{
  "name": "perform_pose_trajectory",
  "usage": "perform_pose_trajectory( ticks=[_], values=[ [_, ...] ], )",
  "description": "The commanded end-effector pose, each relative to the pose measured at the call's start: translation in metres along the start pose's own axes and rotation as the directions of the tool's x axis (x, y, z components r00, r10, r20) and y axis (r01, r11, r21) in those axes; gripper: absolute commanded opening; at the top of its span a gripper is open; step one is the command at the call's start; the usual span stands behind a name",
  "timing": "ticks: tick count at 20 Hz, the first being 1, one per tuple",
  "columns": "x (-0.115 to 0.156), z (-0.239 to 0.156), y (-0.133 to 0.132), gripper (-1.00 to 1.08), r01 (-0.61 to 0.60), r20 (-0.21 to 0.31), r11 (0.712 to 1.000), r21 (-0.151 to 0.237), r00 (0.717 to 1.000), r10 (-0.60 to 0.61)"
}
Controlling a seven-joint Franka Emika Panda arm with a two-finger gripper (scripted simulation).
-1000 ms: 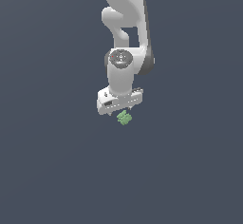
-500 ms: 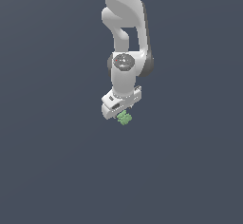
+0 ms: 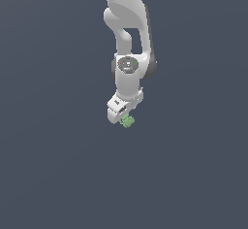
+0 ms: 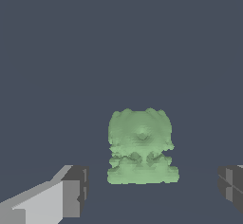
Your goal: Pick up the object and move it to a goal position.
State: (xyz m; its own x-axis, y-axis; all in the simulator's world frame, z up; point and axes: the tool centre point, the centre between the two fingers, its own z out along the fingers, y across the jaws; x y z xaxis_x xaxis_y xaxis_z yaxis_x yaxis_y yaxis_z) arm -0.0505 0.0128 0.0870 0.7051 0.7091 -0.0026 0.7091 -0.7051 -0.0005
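Observation:
The object [image 3: 127, 122] is a small light green lumpy item lying on the dark grey floor, just below the white arm's hand in the exterior view. My gripper [image 3: 123, 117] hangs over it, pointing down. In the wrist view the object [image 4: 141, 147] lies between my two fingers, a white and grey one [image 4: 71, 192] on one side and a dark one [image 4: 230, 186] on the other. Clear gaps show on both sides of the object, so the gripper [image 4: 151, 190] is open and touches nothing.
The white arm [image 3: 128, 39] comes down from the top of the exterior view. The plain dark grey floor [image 3: 58, 165] stretches all around. No goal marker shows.
The hand has turned about its vertical axis above the object and shifted slightly. The green object has stayed in the same place.

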Motion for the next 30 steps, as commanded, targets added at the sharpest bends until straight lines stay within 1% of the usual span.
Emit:
perform_pose_trajectory(
  ticks=[1,8,18,23,24,30],
  values=[
    [0.000,0.001,-0.001,1.00,0.019,-0.002,1.000,0.000,1.000,-0.019],
    [0.000,0.005,-0.001,1.00,0.021,-0.002,1.000,0.000,1.000,-0.021],
    [-0.001,0.045,-0.002,1.00,0.026,-0.003,1.000,0.000,1.000,-0.026],
    [0.000,0.052,-0.002,1.00,0.026,-0.003,1.000,-0.001,1.000,-0.026],
    [0.000,0.052,-0.002,-1.00,0.026,-0.003,1.000,-0.001,1.000,-0.026],
    [0.000,0.052,-0.002,-1.00,0.026,-0.003,1.000,-0.001,1.000,-0.026]
  ],
)
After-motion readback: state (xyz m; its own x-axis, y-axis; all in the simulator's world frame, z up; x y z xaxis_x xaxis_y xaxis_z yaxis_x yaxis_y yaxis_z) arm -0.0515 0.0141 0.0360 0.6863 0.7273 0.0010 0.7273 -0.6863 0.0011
